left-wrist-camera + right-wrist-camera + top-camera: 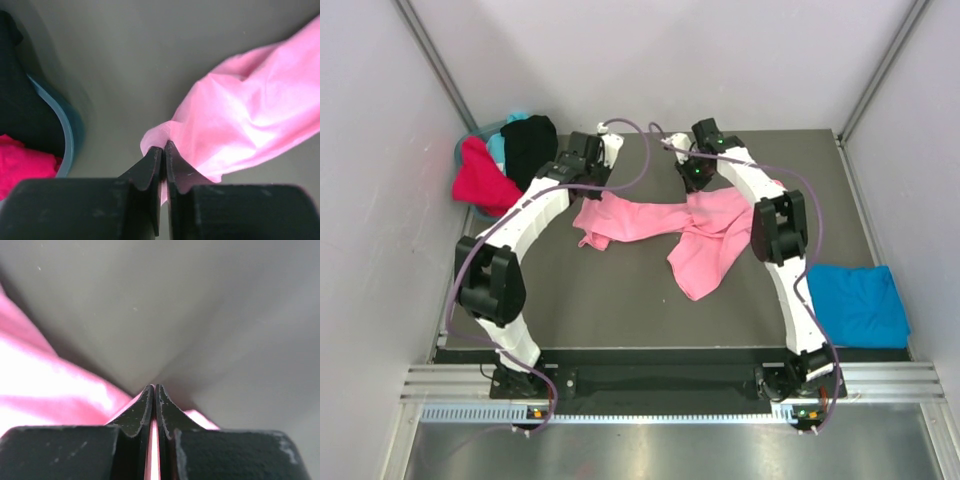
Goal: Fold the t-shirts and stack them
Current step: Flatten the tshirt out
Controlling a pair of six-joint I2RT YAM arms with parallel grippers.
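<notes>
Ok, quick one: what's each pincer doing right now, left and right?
Left pincer: closed, pinching an edge of the pink t-shirt.
Right pincer: closed, gripping the same pink t-shirt.

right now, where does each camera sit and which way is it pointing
Top external: above and behind the bases, looking down on the table; both arms show, reaching to the pink t-shirt.
Left wrist: on the left arm, looking past the left end effector, shut on a pink fold; bin at left.
Right wrist: on the right arm, looking past the right end effector, shut on pink cloth.
Shared: all three see the pink t-shirt and table.
</notes>
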